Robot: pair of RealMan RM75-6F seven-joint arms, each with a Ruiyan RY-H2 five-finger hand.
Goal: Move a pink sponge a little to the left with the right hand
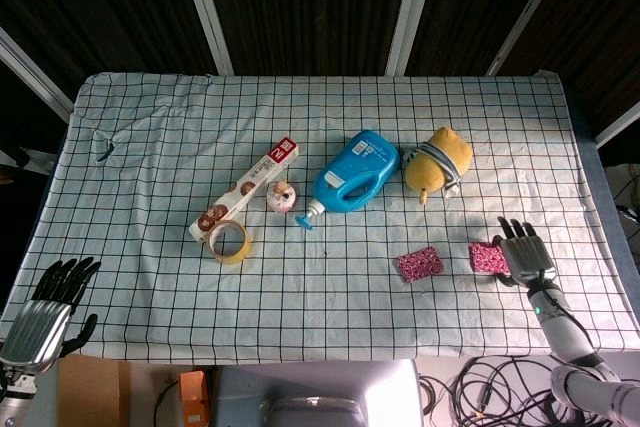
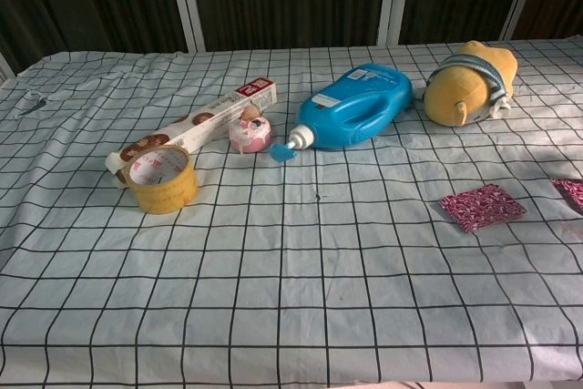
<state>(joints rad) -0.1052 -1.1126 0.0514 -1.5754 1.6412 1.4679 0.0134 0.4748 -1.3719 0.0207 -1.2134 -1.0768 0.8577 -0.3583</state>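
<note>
Head view: two pink sponges lie on the checked cloth over the counter, near its right front. One sponge lies flat by itself; the right sponge sits just beside the right hand. That hand rests flat on the cloth, fingers pointing away from the robot and slightly apart, grasping nothing; whether its inner edge touches the sponge cannot be told. Behind them lie a yellow plush and a blue bottle on its side, nozzle towards the front left. Further left are a small pink toy, a long box lying at a slant, and a tape roll at the box's near end. The left hand hangs off the counter's front left corner, fingers spread, holding nothing.

Chest view: neither hand shows. The first sponge lies flat at the right, and only a corner of the right sponge reaches in at the frame edge. The plush, bottle, toy, box and tape roll stand across the back and left.
</note>
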